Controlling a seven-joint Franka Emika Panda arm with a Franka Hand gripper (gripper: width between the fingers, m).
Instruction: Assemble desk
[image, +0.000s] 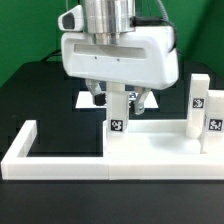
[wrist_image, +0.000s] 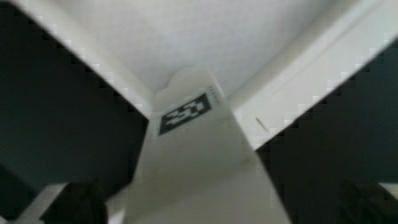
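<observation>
- A leg-fitting step of the desk assembly appears to be in hand: the end effector (image: 118, 97) is open around an upright white leg (image: 116, 112), a black-and-white tag seen low on it.
- In the wrist view the same leg (wrist_image: 192, 150) is seen standing over the tabletop (wrist_image: 160, 45), whose raised rim runs close beside it.
- Two more legs (image: 205, 110) are seen standing at the exterior view's right.
- Next, the leg probably needs keeping vertical and seating into the tabletop (image: 150, 128).
- The white border frame (image: 60, 165) edges the dark surface (image: 55, 115); open room lies toward the exterior view's left.
</observation>
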